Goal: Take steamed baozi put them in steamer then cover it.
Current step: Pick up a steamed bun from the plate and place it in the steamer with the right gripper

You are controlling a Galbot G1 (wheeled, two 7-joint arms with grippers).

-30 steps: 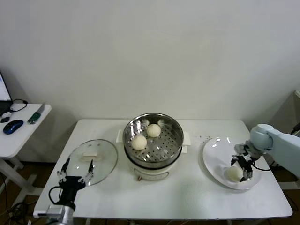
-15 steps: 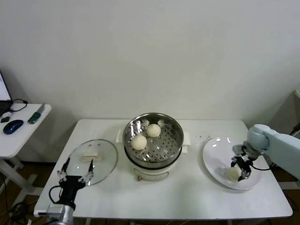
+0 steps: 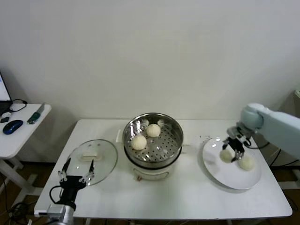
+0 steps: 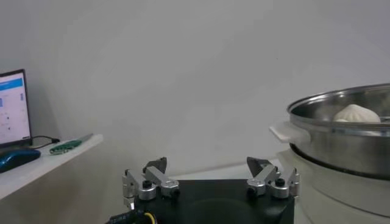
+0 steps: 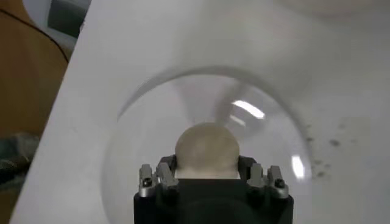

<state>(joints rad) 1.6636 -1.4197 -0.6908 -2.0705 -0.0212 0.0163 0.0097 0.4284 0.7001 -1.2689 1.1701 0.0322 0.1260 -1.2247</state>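
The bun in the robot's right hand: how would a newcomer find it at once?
Look at the white plate on the table, on the right of the steamer. Two buns are there. It is the bun nearer the steamer, gripped by the right hand; the other bun lies free beside it.

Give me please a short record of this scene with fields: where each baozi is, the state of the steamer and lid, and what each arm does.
baozi in steamer: two
steamer: uncovered, centre of table
glass lid: flat on table, on the robot's left of the steamer
plate: one baozi resting on it
right gripper: jaws shut on a baozi, above the plate
left gripper: jaws open, empty, near the lid
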